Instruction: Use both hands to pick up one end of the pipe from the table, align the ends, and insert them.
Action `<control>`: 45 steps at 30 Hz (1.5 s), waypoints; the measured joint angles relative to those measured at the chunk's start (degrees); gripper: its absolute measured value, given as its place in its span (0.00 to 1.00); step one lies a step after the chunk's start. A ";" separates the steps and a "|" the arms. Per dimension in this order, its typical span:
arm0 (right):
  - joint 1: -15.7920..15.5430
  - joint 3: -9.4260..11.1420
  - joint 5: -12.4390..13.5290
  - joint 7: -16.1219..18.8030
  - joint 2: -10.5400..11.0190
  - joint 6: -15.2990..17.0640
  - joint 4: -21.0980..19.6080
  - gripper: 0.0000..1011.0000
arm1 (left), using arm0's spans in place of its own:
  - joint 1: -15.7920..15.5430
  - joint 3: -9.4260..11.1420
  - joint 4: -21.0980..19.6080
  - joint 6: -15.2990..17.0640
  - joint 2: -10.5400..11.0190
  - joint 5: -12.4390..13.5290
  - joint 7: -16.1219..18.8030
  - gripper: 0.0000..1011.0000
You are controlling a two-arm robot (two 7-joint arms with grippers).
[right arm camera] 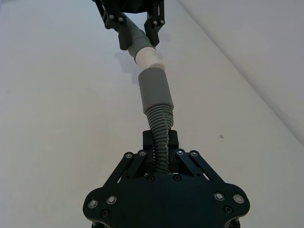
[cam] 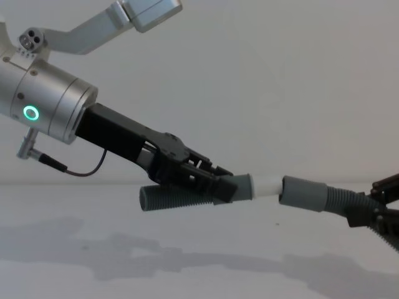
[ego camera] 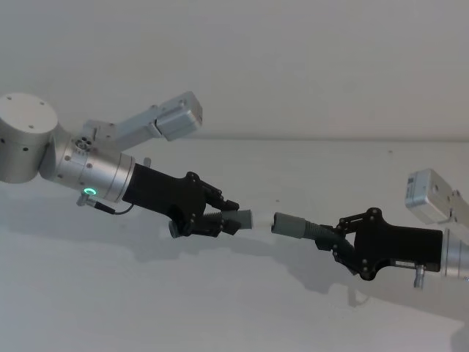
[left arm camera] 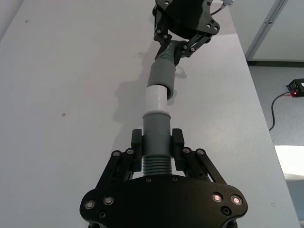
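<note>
The short pipe piece (left arm camera: 156,147) is clamped at its smooth cuff by the fingers of the left tool (left arm camera: 156,142), closed on it just ahead of the ribs. Beyond those fingers the white tip (left arm camera: 156,99) is held above the desk (left arm camera: 71,95), just entering or touching the mouth of the wider grey cuff (left arm camera: 162,76). Farther on, the long pipe piece (right arm camera: 160,137) is gripped on its ribs by the closed right tool (right arm camera: 160,142).

Beyond the table's edge lies a grey floor (left arm camera: 278,102) with a black cable (left arm camera: 274,110) running to a small black device (left arm camera: 296,88) showing a red light.
</note>
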 joint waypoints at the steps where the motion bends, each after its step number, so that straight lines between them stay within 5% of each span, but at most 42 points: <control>1: 0.07 -0.06 0.04 0.01 -0.01 0.02 0.07 0.15 | -0.04 0.04 0.03 -0.01 0.01 -0.02 -0.03 0.35; 45: 1.59 -2.16 2.96 0.63 0.44 1.69 0.74 0.15 | -1.48 1.85 1.48 -1.43 -0.30 -2.05 -0.44 0.35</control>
